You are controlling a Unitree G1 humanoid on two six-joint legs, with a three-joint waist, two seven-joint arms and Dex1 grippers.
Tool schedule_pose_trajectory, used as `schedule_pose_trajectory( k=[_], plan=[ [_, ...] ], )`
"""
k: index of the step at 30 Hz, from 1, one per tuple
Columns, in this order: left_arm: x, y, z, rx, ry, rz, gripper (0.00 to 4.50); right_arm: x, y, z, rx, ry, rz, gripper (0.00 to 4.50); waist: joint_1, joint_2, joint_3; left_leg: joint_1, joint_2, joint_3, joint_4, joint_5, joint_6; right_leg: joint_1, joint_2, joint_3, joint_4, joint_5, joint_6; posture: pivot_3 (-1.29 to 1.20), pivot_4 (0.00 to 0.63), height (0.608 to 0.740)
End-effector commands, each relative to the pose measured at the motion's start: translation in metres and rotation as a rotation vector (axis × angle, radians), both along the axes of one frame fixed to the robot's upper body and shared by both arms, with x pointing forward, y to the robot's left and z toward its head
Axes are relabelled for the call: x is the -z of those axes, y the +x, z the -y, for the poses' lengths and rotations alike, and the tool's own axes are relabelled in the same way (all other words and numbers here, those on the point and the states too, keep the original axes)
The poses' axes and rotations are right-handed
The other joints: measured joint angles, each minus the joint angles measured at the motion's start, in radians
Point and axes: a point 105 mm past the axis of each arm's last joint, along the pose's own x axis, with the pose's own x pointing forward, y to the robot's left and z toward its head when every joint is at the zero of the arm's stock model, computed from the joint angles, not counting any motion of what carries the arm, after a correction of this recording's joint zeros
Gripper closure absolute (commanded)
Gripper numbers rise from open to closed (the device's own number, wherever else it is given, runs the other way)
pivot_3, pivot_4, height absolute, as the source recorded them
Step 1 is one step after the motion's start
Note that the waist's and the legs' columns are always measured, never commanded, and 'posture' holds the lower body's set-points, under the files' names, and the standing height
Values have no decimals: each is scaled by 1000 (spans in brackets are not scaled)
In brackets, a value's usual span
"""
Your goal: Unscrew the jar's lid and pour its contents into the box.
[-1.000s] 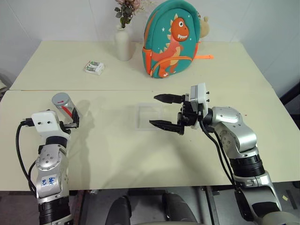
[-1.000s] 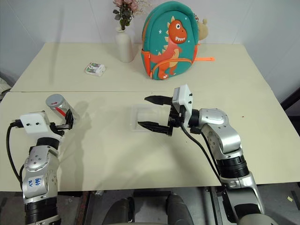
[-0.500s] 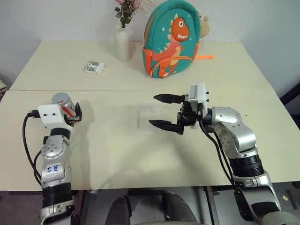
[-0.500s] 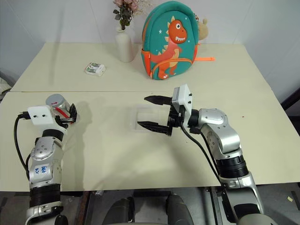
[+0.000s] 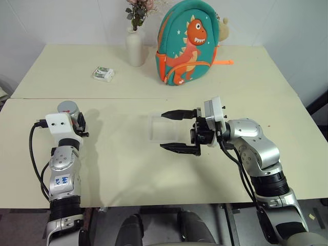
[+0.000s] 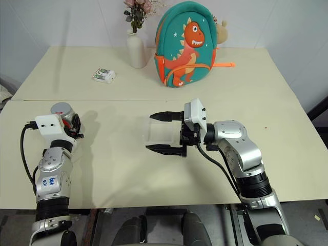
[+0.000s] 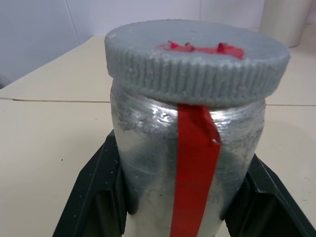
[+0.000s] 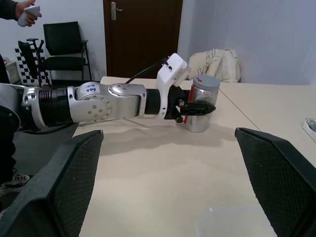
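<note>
Jar is clamped low by left pincer, right pincer spread wide; slippage is risked when lid is twisted.

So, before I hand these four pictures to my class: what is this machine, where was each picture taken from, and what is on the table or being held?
It is a humanoid robot with two arms, each ending in a gripper of two black fingers. Two pictures come from cameras in its head, looking down over the arms. The other two come from cameras on the wrists, looking along the fingers.

The left gripper is shut on the jar, a silvery cylinder with a red stripe and its grey lid on, standing on the table. The right gripper is open, pointing sideways above the clear plastic box.

At the back stand a white vase with flowers, a dinosaur backpack and a small white-and-green packet.
</note>
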Motion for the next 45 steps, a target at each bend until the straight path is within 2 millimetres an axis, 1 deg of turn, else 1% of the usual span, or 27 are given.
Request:
schedule_pose_trajectory(
  k=[1, 3, 4, 6, 7, 10, 12, 14, 18, 20, 23, 25, 28, 30, 36, 45],
  plan=[
    [-16, -5, 5, 47, -7, 70, 2535, -7, -1, 2, 12, 31, 29, 0, 0, 0, 0, 0, 0, 0, 0, 0, 0, 0, 0, 0, 0, 0, 0, 0, 150, 740],
    [-21, -7, 8, 80, -1, 87, 2535, -8, 0, 3, 21, 36, 29, 0, 0, 0, 0, 0, 0, 0, 0, 0, 0, 0, 0, 0, 0, 0, 0, 0, 150, 740],
    [-29, -11, 15, 152, 23, 101, 2535, -10, 2, 4, 34, 46, 24, 0, 0, 0, 0, 0, 0, 0, 0, 0, 0, 0, 0, 0, 0, 0, 0, 0, 150, 740],
    [-41, -23, 32, 329, 99, 97, 2535, -14, 4, 6, 61, 63, 13, 0, -4, -1, 0, 0, 0, 0, 0, 0, 0, 0, 0, 0, 0, 0, 0, 0, 150, 740],
    [-46, -34, 48, 488, 167, 61, 2535, -17, 4, 7, 73, 71, 8, 0, -6, -1, 1, 0, 1, 0, -1, 0, -1, -1, 0, 0, 0, 0, 0, 0, 150, 740],
    [-54, -55, 83, 813, 257, -22, 2535, -24, 1, 1, 78, 83, -11, 0, -6, -1, 1, 0, 2, 1, -3, -1, -2, -2, 0, 0, 0, -2, -4, 0, 150, 740],
    [-59, -59, 102, 960, 261, -47, 2535, -29, -4, -8, 64, 84, -34, 0, 0, 0, 1, 0, 2, 1, -4, -1, -2, -2, 0, -1, 0, -3, -6, 0, 150, 740],
    [-62, -57, 115, 1037, 279, -66, 2535, -36, -7, -17, 47, 94, -56, 0, -1, 0, 1, 0, 1, 1, -4, -1, -2, -2, -2, -1, 0, -6, -12, 0, 150, 740],
    [-65, -50, 135, 1146, 255, -78, 2535, -40, -10, -37, 24, 61, -109, 0, -6, 0, 1, -1, 0, 1, -4, 0, -1, -2, -3, 0, -1, -6, -12, 0, 150, 740],
    [-61, -47, 142, 1188, 256, -97, 2535, -43, -9, -45, 14, 56, -129, 0, -8, 0, 1, -1, 0, 1, -4, -1, -1, -2, -2, 0, -1, -4, -7, 0, 150, 740],
    [-56, -42, 152, 1241, 245, -111, 2535, -43, -5, -56, 7, 39, -139, 0, -5, 0, 1, -1, 1, 2, -6, -1, -1, -6, 0, 0, 1, -4, -6, 0, 150, 740],
    [-57, -41, 158, 1268, 238, -104, 2535, -42, -2, -61, 13, 22, -145, 0, -3, 0, 1, -5, 2, 1, -5, -1, -1, -11, 1, 0, 2, -4, -5, 0, 150, 740],
    [-59, -42, 167, 1309, 219, -91, 2535, -42, 4, -69, 32, 20, -151, 0, -3, 0, 1, -17, 3, 0, 1, -1, -1, -20, 2, 0, 6, -3, -3, 0, 150, 740],
    [-58, -44, 172, 1340, 212, -92, 2535, -39, 8, -73, 43, 6, -146, 0, -6, 0, 1, -17, 3, 1, 2, -1, -1, -20, 2, 1, 6, -3, -3, 0, 150, 740],
    [-58, -48, 178, 1379, 209, -77, 2535, -36, 13, -74, 51, -2, -147, 0, -3, 0, 1, -16, 3, 1, 3, 0, -1, -20, 3, 1, 8, -3, -2, 0, 150, 740],
    [-58, -49, 176, 1386, 210, -68, 2535, -33, 23, -67, 82, -9, -150, 0, -4, 0, 1, -16, 3, 0, 4, 1, 0, -21, 4, 2, 11, -3, -2, 0, 150, 740]
  ],
)
